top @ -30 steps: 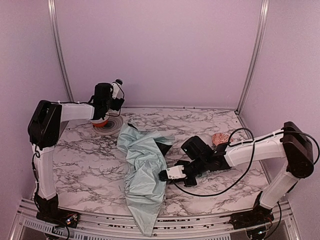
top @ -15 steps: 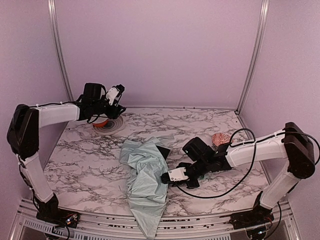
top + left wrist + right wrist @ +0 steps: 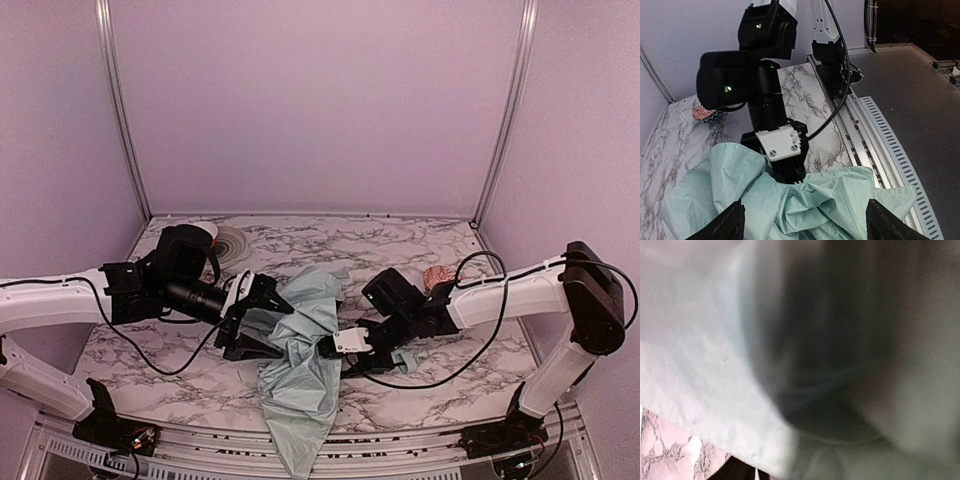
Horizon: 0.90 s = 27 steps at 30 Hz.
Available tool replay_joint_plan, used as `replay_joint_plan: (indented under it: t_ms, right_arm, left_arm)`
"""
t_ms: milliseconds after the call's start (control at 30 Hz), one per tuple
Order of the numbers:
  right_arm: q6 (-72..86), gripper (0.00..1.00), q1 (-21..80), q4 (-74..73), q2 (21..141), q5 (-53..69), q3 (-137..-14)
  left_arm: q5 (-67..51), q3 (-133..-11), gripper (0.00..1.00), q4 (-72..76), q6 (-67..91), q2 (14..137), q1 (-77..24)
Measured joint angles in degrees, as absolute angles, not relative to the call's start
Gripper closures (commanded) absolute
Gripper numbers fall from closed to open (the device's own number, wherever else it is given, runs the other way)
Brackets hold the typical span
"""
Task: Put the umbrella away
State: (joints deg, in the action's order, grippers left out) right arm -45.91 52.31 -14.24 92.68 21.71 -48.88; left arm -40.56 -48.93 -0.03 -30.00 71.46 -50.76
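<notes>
The left claw (image 3: 265, 322) has left the round dish (image 3: 232, 240) in the far-left corner of the worktop (image 3: 400, 240), where it hung half a second ago. It now sits mid-table against the left side of the umbrella (image 3: 298, 375), and the wrist view shows its fingers spread wide apart with fabric between them. The right claw (image 3: 326, 348) has barely shifted. Its tip is buried in the cloth from the right, and its own camera sees only blurred fabric, so I cannot tell whether it grips. The canopy has bunched up higher between the two arms than before. It is a crumpled heap of thin mint-green cloth running from the centre to the near edge, with one pointed end drooping over that edge. The pink patterned lump (image 3: 437, 277) lies well apart, toward the right edge
</notes>
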Motion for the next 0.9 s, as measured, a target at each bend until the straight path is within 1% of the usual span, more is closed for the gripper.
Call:
replay_joint_plan:
  t_ms: [200, 367, 500, 567, 667, 700, 800, 900]
  right_arm:
    - [-43.3, 0.37, 52.3, -14.3, 90.2, 20.0, -51.7]
    - [-41.5, 0.34, 52.4, -17.2, 81.4, 18.5, -51.7]
    - [-38.7, 0.32, 52.1, -20.6, 73.8, 17.3, -51.7]
    - [-36.3, 0.31, 51.4, -22.4, 70.8, 17.7, -51.7]
    - [-30.9, 0.28, 49.6, -24.9, 68.9, 20.1, -52.6]
    - [-28.1, 0.28, 48.6, -25.0, 68.9, 21.7, -53.1]
    - [-17.8, 0.30, 45.7, -23.2, 69.9, 25.9, -54.6]
    - [-6.7, 0.38, 43.9, -19.0, 74.6, 31.3, -57.3]
  left_arm:
    - [-34.9, -46.3, 0.16, -1.8, -29.6, 71.5, -52.4]
    - [-29.6, -45.2, 0.16, 0.3, -28.1, 70.3, -52.3]
    - [-27.6, -44.5, 0.18, 1.0, -26.6, 68.9, -52.3]
    - [-26.5, -44.2, 0.21, 1.1, -25.6, 68.0, -52.3]
    - [-24.6, -43.0, 0.31, 1.2, -24.0, 65.1, -52.3]
    - [-23.9, -42.6, 0.32, 1.3, -23.5, 64.1, -52.3]
    - [-22.6, -41.7, 0.33, 1.4, -22.0, 62.7, -52.3]
    - [-22.2, -41.5, 0.34, 1.2, -20.8, 63.0, -52.3]
